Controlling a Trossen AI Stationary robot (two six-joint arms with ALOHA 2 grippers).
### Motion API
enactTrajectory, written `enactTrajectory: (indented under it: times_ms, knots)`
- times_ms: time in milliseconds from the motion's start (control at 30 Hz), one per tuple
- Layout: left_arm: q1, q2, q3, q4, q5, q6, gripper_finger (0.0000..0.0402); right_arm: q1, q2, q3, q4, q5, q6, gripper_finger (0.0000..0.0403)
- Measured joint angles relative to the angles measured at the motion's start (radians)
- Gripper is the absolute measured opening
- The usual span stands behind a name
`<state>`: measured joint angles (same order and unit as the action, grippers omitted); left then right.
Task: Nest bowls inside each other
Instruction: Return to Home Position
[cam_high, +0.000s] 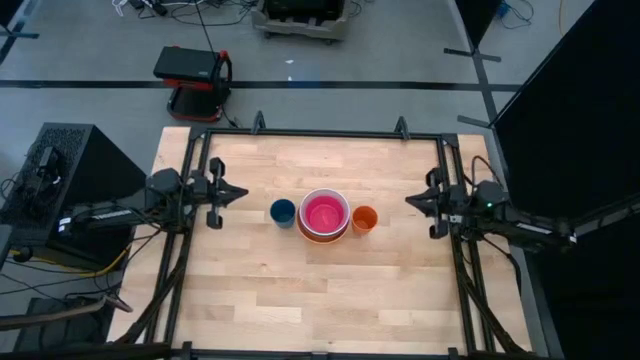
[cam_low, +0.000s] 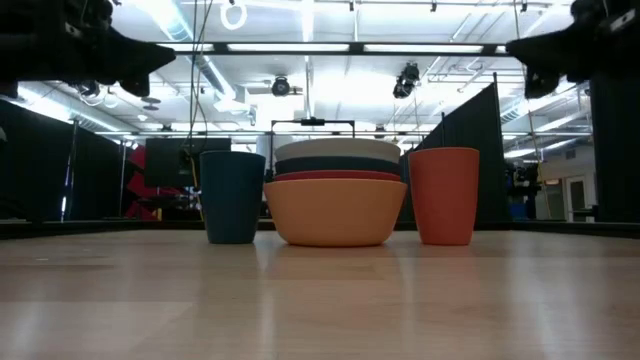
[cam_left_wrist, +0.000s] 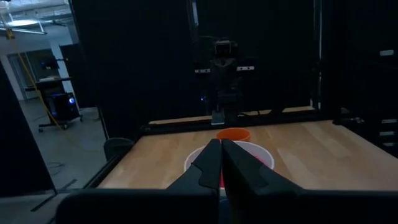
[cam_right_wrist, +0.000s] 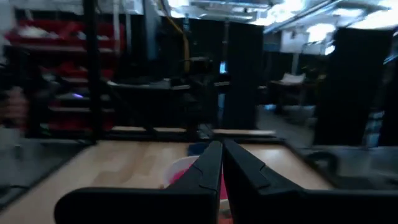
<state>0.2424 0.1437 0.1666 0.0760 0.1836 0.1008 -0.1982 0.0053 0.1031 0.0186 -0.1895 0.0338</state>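
1. The bowls (cam_high: 323, 214) stand nested in one stack midway between the two claws, well apart from each. The pink bowl (cam_high: 324, 213) lies innermost on top.
2. From the low view, the white bowl (cam_low: 335, 150) comes below the pink, then the teal bowl (cam_low: 335, 165) and the red-orange bowl (cam_low: 335, 176). The yellow-orange bowl (cam_low: 335, 212) is at the bottom, resting on the counter (cam_high: 300, 290).
3. The left claw (cam_high: 235, 192) hangs raised over the counter's left side, its fingers pressed together and holding nothing. The stack lies straight ahead of its tips.
4. The right claw (cam_high: 412, 201) mirrors it beyond the stack, likewise closed and empty, with its tips pointing at the bowls.
5. A blue cup (cam_high: 283, 211) stands just beside the stack on the left claw's side. An orange cup (cam_high: 364, 219) stands just beside it on the right claw's side.
6. The nesting looks finished. By my judgement only the parking of the arms remains.
7. Each cup is the nearest thing in front of its claw. If an arm dips or swings forward while folding home, its closed tips would likely tip that cup into the stack.
8. The bowls look like light plastic, so a nudge could skew the upper ones or slide the whole pile along the smooth wood.
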Motion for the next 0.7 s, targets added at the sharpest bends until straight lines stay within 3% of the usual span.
enactTrajectory:
  times_ms: [300,700]
  knots:
    - [0.000,0.000,-0.046,0.003,0.012,-0.026,0.0000,0.000,0.003,-0.078,0.037,-0.017,0.086,0.0000]
    - [0.000,0.000,-0.133,0.125,0.024,-0.079,0.0000,0.000,0.019,-0.093,0.025,0.008,0.050,0.0000]
